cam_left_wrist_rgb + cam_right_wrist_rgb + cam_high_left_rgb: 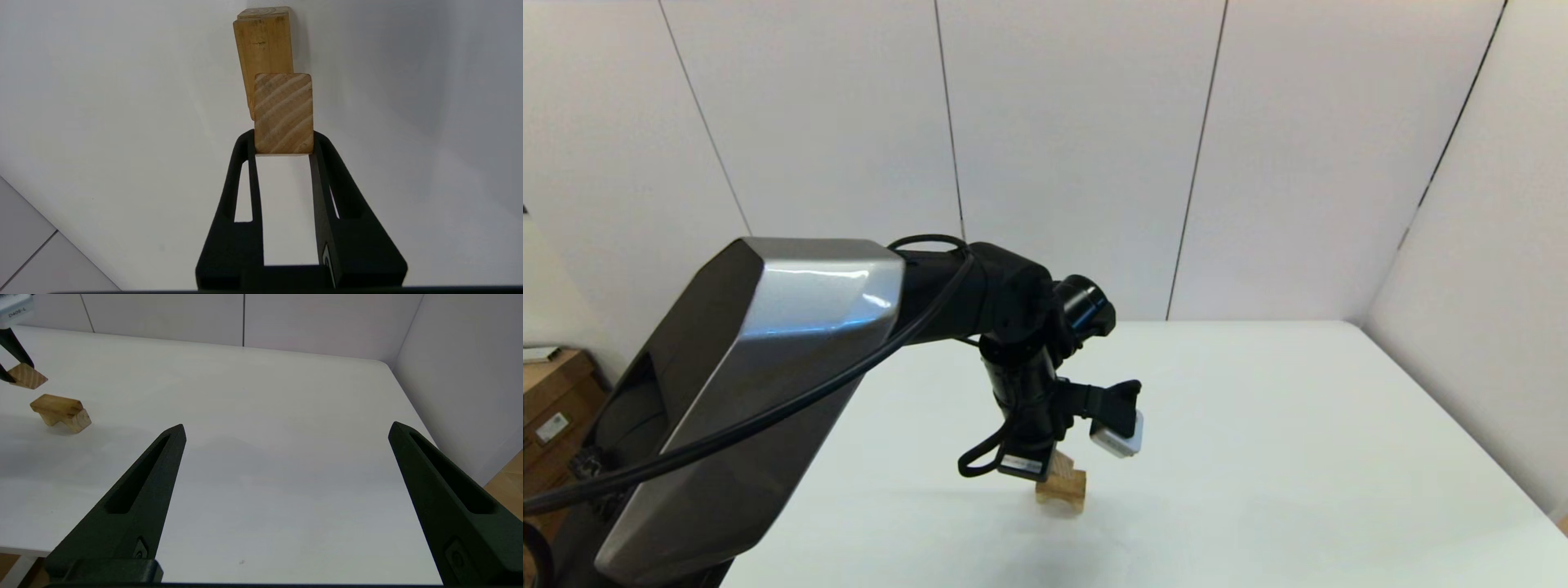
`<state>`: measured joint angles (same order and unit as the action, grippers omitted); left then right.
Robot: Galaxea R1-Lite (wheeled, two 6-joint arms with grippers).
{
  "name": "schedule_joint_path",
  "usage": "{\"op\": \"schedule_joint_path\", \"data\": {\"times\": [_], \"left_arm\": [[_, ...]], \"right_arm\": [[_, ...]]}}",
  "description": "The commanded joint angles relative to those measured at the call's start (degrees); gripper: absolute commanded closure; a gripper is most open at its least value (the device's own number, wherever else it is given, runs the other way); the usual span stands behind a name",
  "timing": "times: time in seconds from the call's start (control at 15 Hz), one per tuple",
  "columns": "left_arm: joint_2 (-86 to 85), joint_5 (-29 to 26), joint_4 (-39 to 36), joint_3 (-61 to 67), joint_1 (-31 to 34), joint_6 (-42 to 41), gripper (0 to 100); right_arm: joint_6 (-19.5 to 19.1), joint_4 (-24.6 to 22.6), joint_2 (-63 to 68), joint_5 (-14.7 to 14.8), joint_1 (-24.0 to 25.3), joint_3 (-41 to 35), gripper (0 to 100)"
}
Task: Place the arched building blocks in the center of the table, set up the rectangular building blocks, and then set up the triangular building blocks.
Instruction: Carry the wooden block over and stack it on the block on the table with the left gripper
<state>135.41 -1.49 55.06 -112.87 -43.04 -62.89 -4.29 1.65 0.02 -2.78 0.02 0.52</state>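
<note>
Holding the triangular building block (283, 113) clamped between the two black fingers of the left hand (284, 143), striped grain face turned to the wrist camera, above the white desk (1258, 425). Hanging just over the stack near the desk's middle: rectangular building block (55, 404) lying flat across the arched building block (77, 419), both resting on the desktop. Lying directly ahead of and below the gripped wedge in the left wrist view, the plank's long axis running away from the fingers, in line with them. Judging from this, lowering straight down onto the plank's top face being the move left, with little sideways correction needed. Waiting well off to the side, the right hand (286, 433), fingers spread wide and holding nothing.
</note>
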Motion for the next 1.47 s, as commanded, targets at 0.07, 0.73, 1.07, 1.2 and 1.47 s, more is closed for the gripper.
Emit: {"op": "schedule_joint_path", "data": {"times": [0.07, 0.73, 1.07, 1.2, 1.47], "left_arm": [[1.3, 0.0, 0.3, -0.1, -0.1, 0.1, 100], [3.0, 0.0, -2.5, -0.1, -1.4, 7.5, 100], [3.5, 0.0, -2.5, -0.1, -1.5, 8.1, 100], [3.5, 0.1, -2.5, -0.1, -1.4, 8.0, 100], [3.5, 1.0, -2.6, -0.2, -1.0, 7.5, 100]], "right_arm": [[0.0, 0.0, -0.1, 0.0, 0.1, 0.0, 0], [0.0, 0.0, -0.1, 0.0, 0.1, 0.0, 0], [-0.1, 0.0, -0.1, 0.0, 0.0, 0.0, 0], [-0.1, 0.0, -0.1, 0.0, 0.1, 0.0, 0], [0.0, 0.0, -0.1, 0.0, 0.0, 0.0, 0]]}}
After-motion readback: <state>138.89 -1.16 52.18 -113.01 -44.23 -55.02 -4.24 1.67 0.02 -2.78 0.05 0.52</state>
